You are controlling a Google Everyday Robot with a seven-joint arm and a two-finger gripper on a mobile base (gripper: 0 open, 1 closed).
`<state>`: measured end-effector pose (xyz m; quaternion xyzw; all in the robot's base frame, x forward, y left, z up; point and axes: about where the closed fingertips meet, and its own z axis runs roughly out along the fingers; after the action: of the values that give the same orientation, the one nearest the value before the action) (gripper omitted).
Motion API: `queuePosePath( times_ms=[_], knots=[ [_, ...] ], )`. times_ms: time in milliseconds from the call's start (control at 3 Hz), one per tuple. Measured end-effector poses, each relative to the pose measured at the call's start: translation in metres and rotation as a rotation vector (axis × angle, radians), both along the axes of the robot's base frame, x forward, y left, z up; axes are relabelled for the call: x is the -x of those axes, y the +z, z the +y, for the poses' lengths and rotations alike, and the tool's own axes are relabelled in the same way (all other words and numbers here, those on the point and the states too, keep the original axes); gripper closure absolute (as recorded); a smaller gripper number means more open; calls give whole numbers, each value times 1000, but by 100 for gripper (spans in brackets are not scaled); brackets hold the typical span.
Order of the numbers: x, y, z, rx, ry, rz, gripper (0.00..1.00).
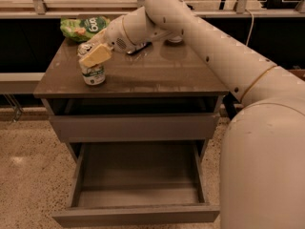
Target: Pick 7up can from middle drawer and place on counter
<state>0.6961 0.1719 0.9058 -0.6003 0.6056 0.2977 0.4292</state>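
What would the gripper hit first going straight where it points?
The 7up can: the gripper points down-left at its top, near the left edge of the counter. Whether they touch is unclear.

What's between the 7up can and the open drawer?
Camera view: the counter's front edge and the upper drawer's grey front. The gripper grips the 7up can.

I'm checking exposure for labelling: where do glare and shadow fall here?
Camera view: pale reflections streak the glossy counter; the recess under it is dark and the open drawer has a dim floor; the gripper, at the 7up can on the counter's left, is well lit.
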Motion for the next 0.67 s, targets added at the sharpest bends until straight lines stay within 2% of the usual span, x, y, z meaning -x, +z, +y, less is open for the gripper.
queuePosePath(
  times_ms=[667],
  knots=[
    [2,-3,5,0,8,4,7]
  ],
)
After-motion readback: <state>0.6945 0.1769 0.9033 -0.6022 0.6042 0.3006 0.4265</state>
